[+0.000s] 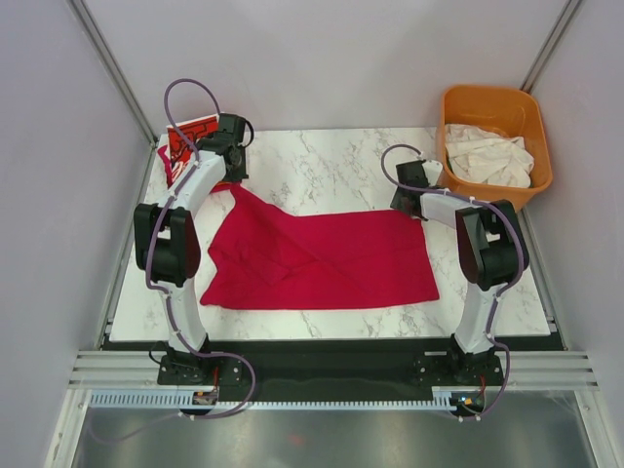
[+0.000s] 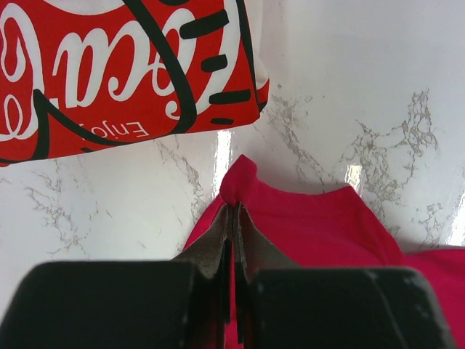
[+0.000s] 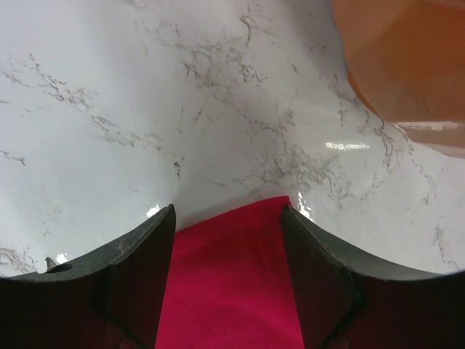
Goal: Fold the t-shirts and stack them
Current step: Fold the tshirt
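Note:
A plain crimson t-shirt (image 1: 322,258) lies spread across the middle of the marble table (image 1: 322,161). My left gripper (image 1: 234,178) is at its far left corner. The left wrist view shows that gripper (image 2: 234,211) shut, with a fold of crimson cloth (image 2: 327,225) pinched between its tips. The folded red Coca-Cola t-shirt (image 1: 185,141) lies just beyond it at the far left (image 2: 123,73). My right gripper (image 1: 408,200) stands open at the shirt's far right corner. In the right wrist view its jaws (image 3: 229,211) are spread on either side of the crimson cloth (image 3: 229,291).
An orange tub (image 1: 492,141) holding off-white t-shirts (image 1: 487,156) stands on the table's far right corner, and its wall (image 3: 407,65) shows close in the right wrist view. Grey walls enclose the table on three sides.

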Motion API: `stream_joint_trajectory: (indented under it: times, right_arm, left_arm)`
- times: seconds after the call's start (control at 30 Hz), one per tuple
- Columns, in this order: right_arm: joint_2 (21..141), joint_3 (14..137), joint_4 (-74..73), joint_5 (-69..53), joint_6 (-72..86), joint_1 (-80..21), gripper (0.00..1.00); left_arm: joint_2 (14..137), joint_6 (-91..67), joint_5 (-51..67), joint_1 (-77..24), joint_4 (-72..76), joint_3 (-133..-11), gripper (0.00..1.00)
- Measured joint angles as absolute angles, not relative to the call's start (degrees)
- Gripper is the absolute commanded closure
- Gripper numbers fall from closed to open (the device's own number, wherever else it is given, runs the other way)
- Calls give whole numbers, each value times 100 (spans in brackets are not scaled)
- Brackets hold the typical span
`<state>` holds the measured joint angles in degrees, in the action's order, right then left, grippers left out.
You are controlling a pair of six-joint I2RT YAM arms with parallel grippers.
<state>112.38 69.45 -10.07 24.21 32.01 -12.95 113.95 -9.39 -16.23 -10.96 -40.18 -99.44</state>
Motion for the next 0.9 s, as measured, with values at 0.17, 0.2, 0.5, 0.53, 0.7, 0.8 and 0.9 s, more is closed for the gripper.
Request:
stream_joint_trajectory:
  times: [0.17, 0.2, 0.5, 0.53, 0.7, 0.8, 0.9]
  right_arm:
    - [11203, 6904, -1052, 2482, 3253, -1269, 46]
    - [11201, 6904, -1074, 2493, 3262, -1256, 61]
    - [11177, 6901, -1190, 2523, 3275, -1151, 100]
    - [11177, 6901, -1190, 2517, 3275, -1151, 100]
    - [11144, 6901, -1203, 2416, 3249, -1138, 100]
    - [11065, 6904, -1372, 2252, 3214, -1133, 100]
    - [10903, 6904, -1669, 2119, 3144, -1133, 100]
  left_arm:
    - [11395, -939, -1601, -1094, -4018, -9942, 98]
    - [11395, -939, -1601, -1094, -4018, -9942, 98]
    - [11395, -939, -1599, -1096, -4018, -9942, 98]
    - [11395, -939, -1597, -1096, -4018, -9942, 98]
    - [11395, -941, -1573, -1094, -4018, -9942, 98]
    - [11393, -943, -1466, -1094, -4018, -9942, 98]
    - [11360, -945, -1315, -1094, -4021, -9942, 98]
